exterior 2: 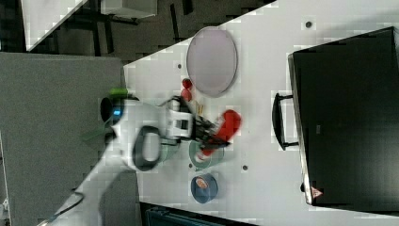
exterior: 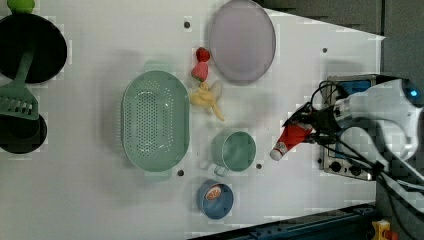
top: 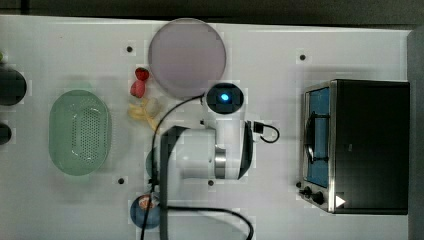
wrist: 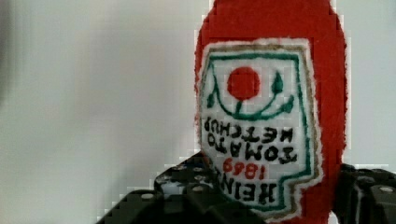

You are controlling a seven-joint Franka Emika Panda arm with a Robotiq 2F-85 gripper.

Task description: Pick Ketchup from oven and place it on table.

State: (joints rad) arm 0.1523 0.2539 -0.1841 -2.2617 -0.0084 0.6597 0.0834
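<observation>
My gripper (exterior: pixel 311 129) is shut on the ketchup (exterior: pixel 292 139), a red bottle with a white cap and a white-and-red label. The bottle hangs tilted over the table (exterior: pixel 300 200), cap end toward the green mug (exterior: pixel 235 150), between the mug and the oven (exterior: pixel 350 86). In the right view the ketchup (exterior 2: pixel 229 123) sticks out of the gripper (exterior 2: pixel 209 133) toward the oven (exterior 2: pixel 348 117). The wrist view has the label (wrist: pixel 261 126) close up, with black fingers (wrist: pixel 187 196) on both sides. In the top view the oven (top: pixel 370 145) stands at the top view's right, and the arm covers the middle of the table (top: pixel 280 60).
A lilac plate (top: pixel 187 57), strawberries (top: pixel 141 75) and a yellow peel-like item (top: pixel 142 110) lie near the arm. A green colander (top: pixel 80 132) sits at the top view's left. A blue bowl (exterior: pixel 216 199) is beside the mug. Black pans (exterior: pixel 30 47) and a green spatula (exterior: pixel 17 100) sit at the left view's left edge.
</observation>
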